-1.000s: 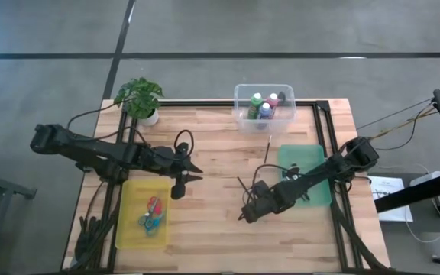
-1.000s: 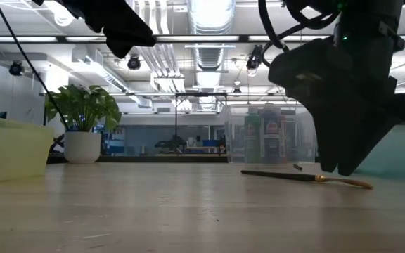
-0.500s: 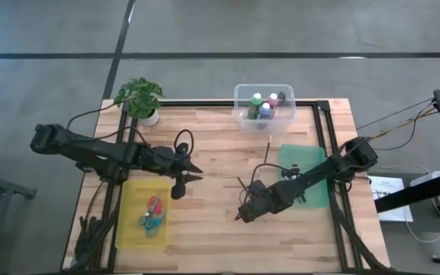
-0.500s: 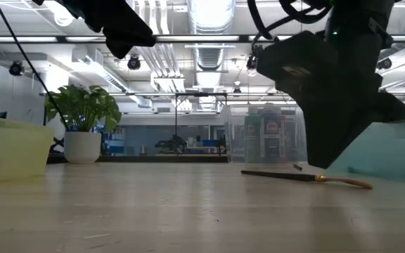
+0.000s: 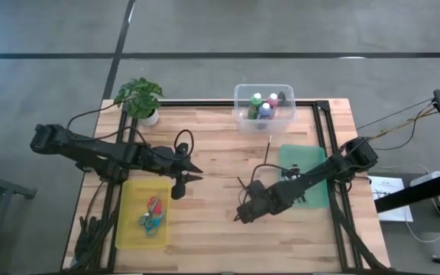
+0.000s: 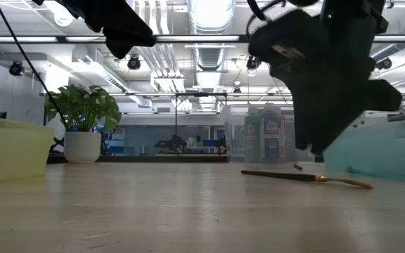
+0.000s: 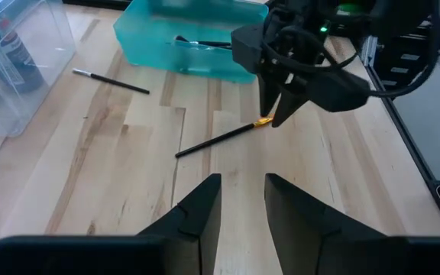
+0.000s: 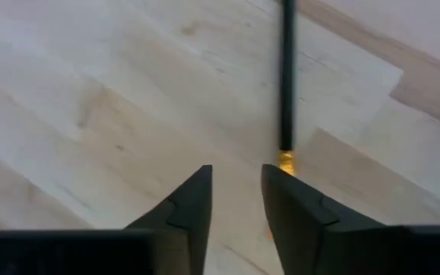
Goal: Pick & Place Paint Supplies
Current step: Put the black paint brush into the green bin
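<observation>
One thin brush (image 7: 221,140) lies flat on the table (image 7: 98,191) — light, stiff, prone to roll.
The right gripper (image 7: 279,113) hovers above its gold ferrule, fingers slightly apart and empty; best pinched mid-handle — the left gripper (image 7: 241,206) waits, narrowly parted.

Wood table (image 5: 212,145): plant (image 5: 140,98) at 11 o'clock, clear bin (image 5: 264,107) at 12, teal tray (image 5: 304,174) at 3, yellow tray (image 5: 145,212) at 8, two loose brushes (image 7: 220,140) right of centre.

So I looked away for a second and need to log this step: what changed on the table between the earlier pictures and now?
Only the right gripper moved: it rose a little off the table while shifting toward the left arm's side, over the brush lying on the wood, fingers open, holding nothing. The left gripper, the brush and the bins stayed put.
</observation>
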Available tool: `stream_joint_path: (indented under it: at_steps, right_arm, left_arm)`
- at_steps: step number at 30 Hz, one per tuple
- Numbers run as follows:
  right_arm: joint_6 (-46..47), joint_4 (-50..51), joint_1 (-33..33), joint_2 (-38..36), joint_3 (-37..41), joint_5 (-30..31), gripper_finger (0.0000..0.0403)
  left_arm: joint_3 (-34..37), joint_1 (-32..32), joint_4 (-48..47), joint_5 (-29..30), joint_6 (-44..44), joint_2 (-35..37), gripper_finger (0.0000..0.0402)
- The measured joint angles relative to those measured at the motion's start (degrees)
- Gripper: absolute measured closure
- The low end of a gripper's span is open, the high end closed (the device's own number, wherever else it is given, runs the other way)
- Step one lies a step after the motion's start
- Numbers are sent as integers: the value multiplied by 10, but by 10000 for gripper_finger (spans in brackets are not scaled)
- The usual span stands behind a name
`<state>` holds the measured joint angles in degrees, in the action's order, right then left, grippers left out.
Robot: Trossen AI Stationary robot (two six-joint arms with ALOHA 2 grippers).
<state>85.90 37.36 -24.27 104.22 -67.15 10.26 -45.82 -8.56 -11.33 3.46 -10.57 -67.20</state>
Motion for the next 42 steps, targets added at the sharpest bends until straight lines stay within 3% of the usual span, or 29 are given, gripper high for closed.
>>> stream_joint_path:
  at_steps: [4,10,22,30,42]
  right_arm:
    - [21,0,0,0,10,-10,259]
    - [21,1,1,36,4,-26,255]
    - [-16,122,-2,163,-134,-35,255]
    - [-21,227,-3,165,-211,39,255]
    - [-20,277,-1,160,-199,34,255]
  left_arm:
    - [0,0,0,0,0,0,288]
    - [0,0,0,0,0,0,288]
    - [0,-2,0,-5,-17,0,288]
    - [0,-3,0,-7,-17,0,288]
    - [0,-3,-1,-7,-15,0,288]
